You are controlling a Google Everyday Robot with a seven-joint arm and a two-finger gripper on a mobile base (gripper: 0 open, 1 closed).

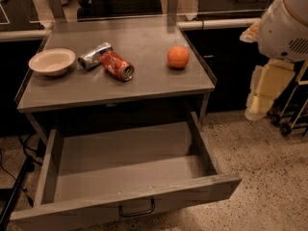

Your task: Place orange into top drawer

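The orange [178, 57] sits on the grey cabinet top [144, 81], near its right edge. The top drawer [125, 165] below is pulled wide open, with nothing inside it; its dark pull handle [137, 211] shows on the front panel. My arm's white housing [286, 23] is at the far right, off the cabinet. My gripper [260, 102] hangs below it as cream-coloured parts, to the right of the cabinet and higher than the orange. It holds nothing that I can see.
A red soda can [117, 65] lies on its side at the middle of the top, beside a crushed silver can [94, 55]. A white bowl [52, 61] stands at the left. A cart's wheels [286, 126] are on the speckled floor at the right.
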